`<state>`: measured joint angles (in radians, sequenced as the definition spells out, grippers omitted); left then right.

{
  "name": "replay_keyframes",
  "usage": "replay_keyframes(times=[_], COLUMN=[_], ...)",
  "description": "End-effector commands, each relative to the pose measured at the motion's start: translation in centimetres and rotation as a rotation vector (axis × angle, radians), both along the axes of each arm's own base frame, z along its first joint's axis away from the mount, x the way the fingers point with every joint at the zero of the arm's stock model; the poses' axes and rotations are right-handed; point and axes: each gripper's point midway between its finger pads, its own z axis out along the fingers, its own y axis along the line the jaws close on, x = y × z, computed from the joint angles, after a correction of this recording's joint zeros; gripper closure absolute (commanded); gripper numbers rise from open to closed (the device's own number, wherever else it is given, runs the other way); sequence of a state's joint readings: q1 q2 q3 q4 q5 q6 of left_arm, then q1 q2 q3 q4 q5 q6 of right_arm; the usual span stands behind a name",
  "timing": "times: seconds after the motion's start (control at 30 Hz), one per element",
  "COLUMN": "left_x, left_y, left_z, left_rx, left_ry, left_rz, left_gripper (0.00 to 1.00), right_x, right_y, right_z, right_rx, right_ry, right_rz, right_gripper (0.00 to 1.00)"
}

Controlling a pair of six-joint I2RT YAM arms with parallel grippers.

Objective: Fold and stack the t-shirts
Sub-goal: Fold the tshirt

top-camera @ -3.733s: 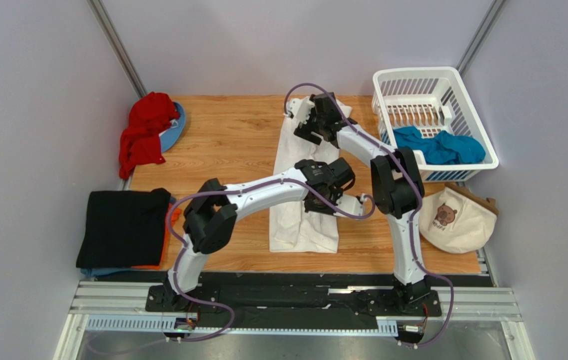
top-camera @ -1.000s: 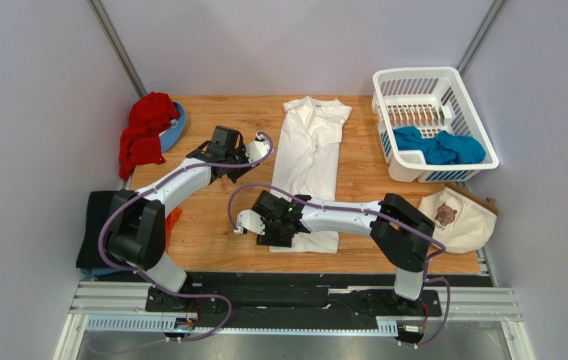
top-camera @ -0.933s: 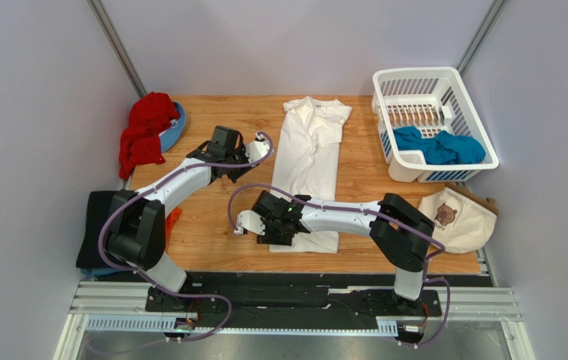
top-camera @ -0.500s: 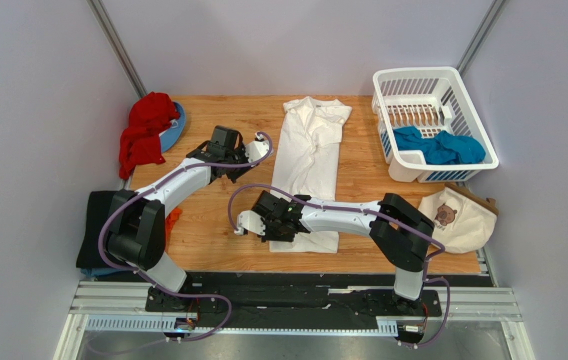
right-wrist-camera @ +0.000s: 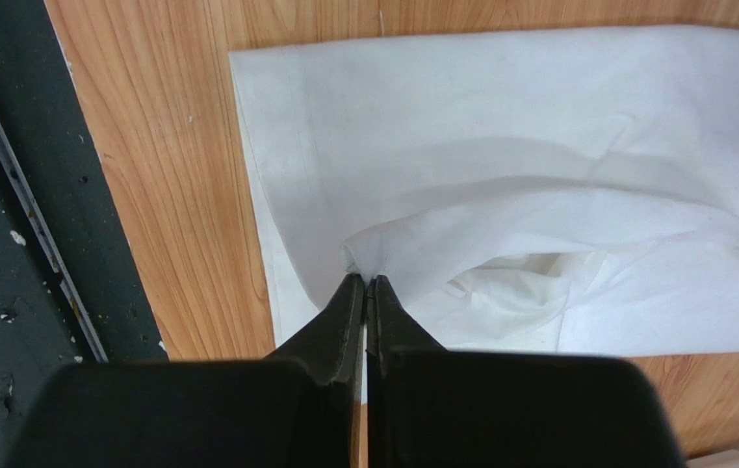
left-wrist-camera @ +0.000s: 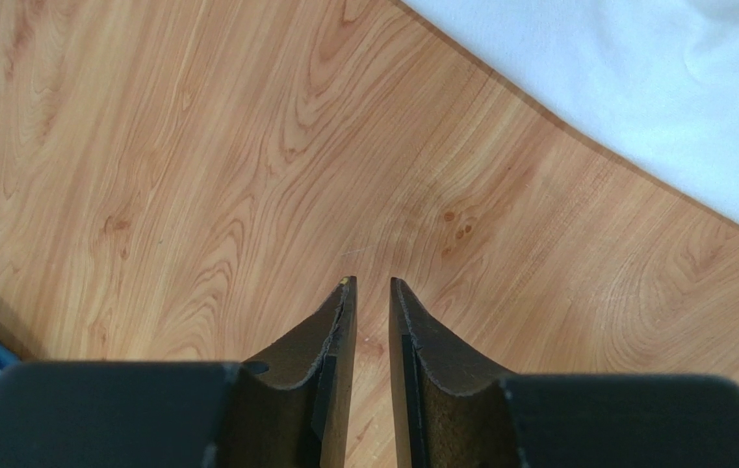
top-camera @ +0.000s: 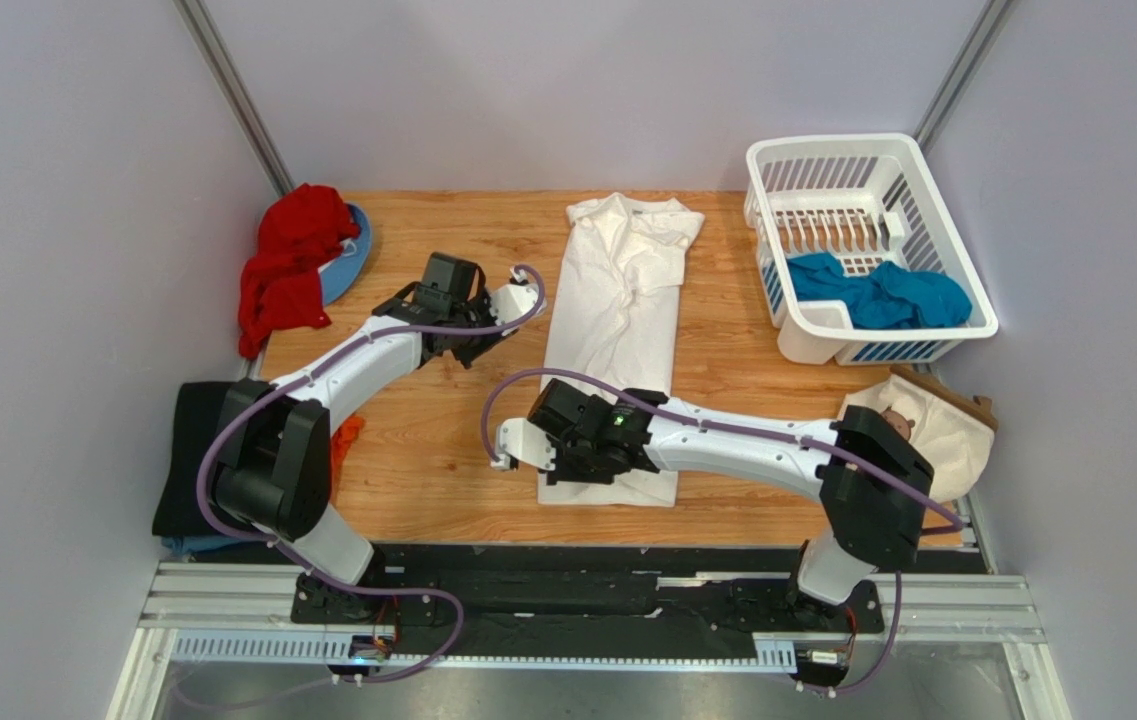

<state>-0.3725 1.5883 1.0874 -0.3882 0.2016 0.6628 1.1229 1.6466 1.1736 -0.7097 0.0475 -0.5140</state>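
A white t-shirt (top-camera: 622, 308) lies lengthwise on the wooden table, folded narrow, collar at the far end. My right gripper (top-camera: 571, 450) is at its near left corner, shut on a pinch of the hem (right-wrist-camera: 383, 255) and lifting it a little off the lower layer (right-wrist-camera: 539, 117). My left gripper (top-camera: 496, 324) hovers over bare wood left of the shirt. Its jaws (left-wrist-camera: 371, 283) stand a narrow gap apart with nothing between them. A black t-shirt (top-camera: 214, 450) lies folded at the left edge on an orange one (top-camera: 347, 435). A teal t-shirt (top-camera: 875, 293) sits bunched in the basket.
A white plastic basket (top-camera: 830, 146) stands at the back right. A red cloth (top-camera: 289, 263) lies on a blue item (top-camera: 355, 248) at the back left. A cream bag with a bear picture (top-camera: 938, 438) lies at the right edge. The black base rail (right-wrist-camera: 12, 244) runs close to the shirt's hem.
My right gripper has shut on the shirt's near hem and shifted slightly right with it, its elbow swinging right over the cream bag. The left arm has stayed still over the last second.
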Motion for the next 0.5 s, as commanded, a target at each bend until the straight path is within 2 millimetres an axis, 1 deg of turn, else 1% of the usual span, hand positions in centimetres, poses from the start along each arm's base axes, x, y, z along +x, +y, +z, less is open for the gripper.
replay_keyframes(times=[0.0, 0.03, 0.07, 0.17, 0.3, 0.4, 0.43, 0.47], left_x=[0.6, 0.6, 0.6, 0.7, 0.6, 0.6, 0.6, 0.6], left_y=[-0.4, -0.3, -0.3, -0.3, -0.2, -0.1, -0.1, -0.1], left_z=[1.1, 1.1, 1.1, 1.1, 1.0, 0.8, 0.8, 0.7], left_rx=[-0.021, -0.019, -0.018, -0.012, -0.001, 0.003, 0.005, 0.008], left_ry=[-0.015, -0.016, -0.014, -0.014, -0.008, -0.005, -0.003, -0.001], left_rz=[-0.012, -0.012, -0.013, -0.012, -0.015, -0.016, -0.017, -0.017], left_gripper=[0.73, 0.73, 0.73, 0.73, 0.73, 0.73, 0.74, 0.74], right_x=[-0.5, -0.6, -0.9, -1.4, -1.9, -2.2, -2.2, -2.3], right_y=[-2.2, -2.6, -3.1, -4.0, -5.1, -5.4, -5.5, -5.5], right_z=[0.7, 0.9, 0.5, 0.0, -0.6, -0.8, -1.0, -1.0], right_rx=[-0.026, -0.025, -0.038, -0.048, -0.063, -0.062, -0.066, -0.067], right_ry=[-0.023, -0.025, -0.019, -0.006, 0.003, 0.007, 0.010, 0.012], right_rz=[-0.034, -0.036, -0.034, -0.045, -0.056, -0.056, -0.060, -0.061], right_gripper=[1.00, 1.00, 1.00, 1.00, 1.00, 1.00, 0.99, 0.95])
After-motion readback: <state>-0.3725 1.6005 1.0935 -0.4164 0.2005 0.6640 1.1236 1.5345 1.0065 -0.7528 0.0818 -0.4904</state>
